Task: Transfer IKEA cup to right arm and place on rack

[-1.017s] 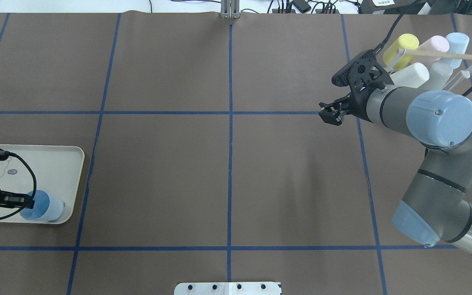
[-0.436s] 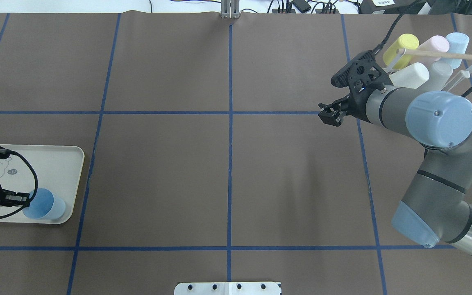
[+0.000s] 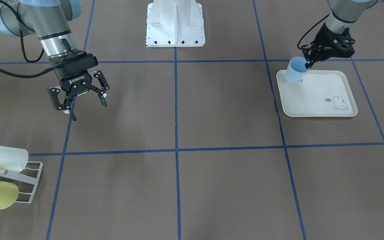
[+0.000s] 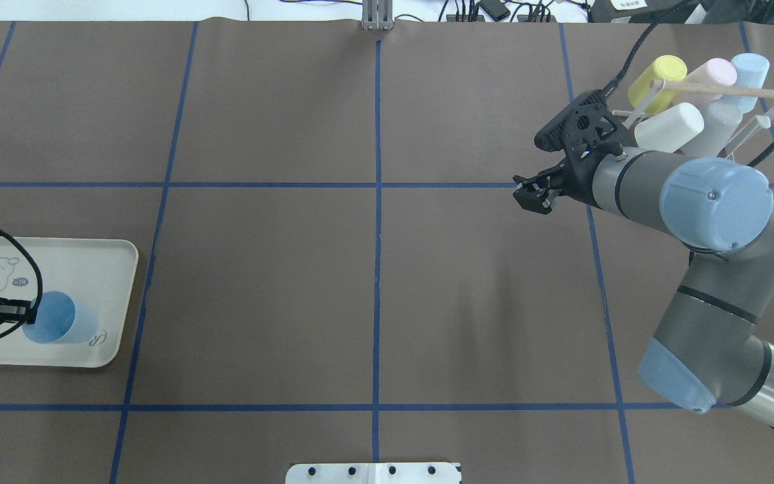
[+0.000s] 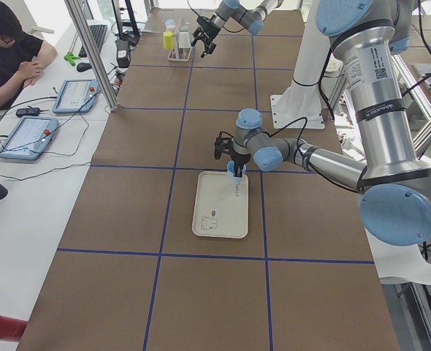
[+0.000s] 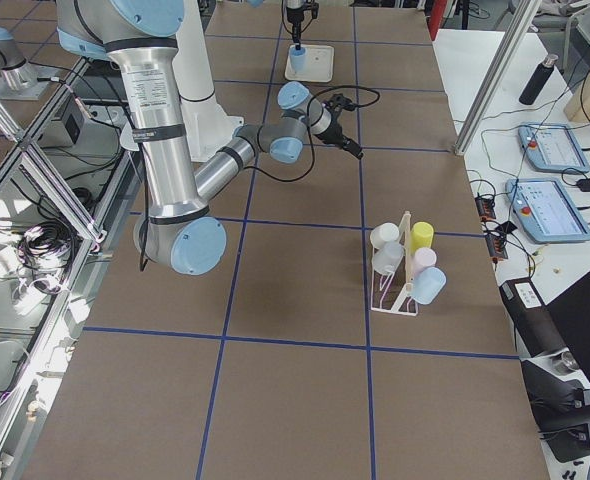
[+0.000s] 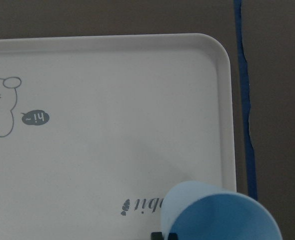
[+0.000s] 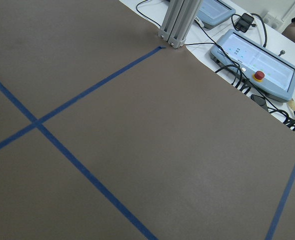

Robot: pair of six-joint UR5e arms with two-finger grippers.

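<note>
One smooth tapered blue cup [image 3: 294, 70] hangs pinched in left claw [image 3: 308, 64]; right claw [image 3: 85, 108] gapes.

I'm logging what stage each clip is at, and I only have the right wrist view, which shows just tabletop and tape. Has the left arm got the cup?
Observer: Yes. The left arm's jaws are shut on the rim of the cup, which tilts over the tray.
Operator: And the right jaws?
Observer: The right arm's jaws are open and empty above the table, far from the cup.
Operator: Any room on the rack?
Observer: The rack holds five other cups. One prong beside them looks free.
</note>
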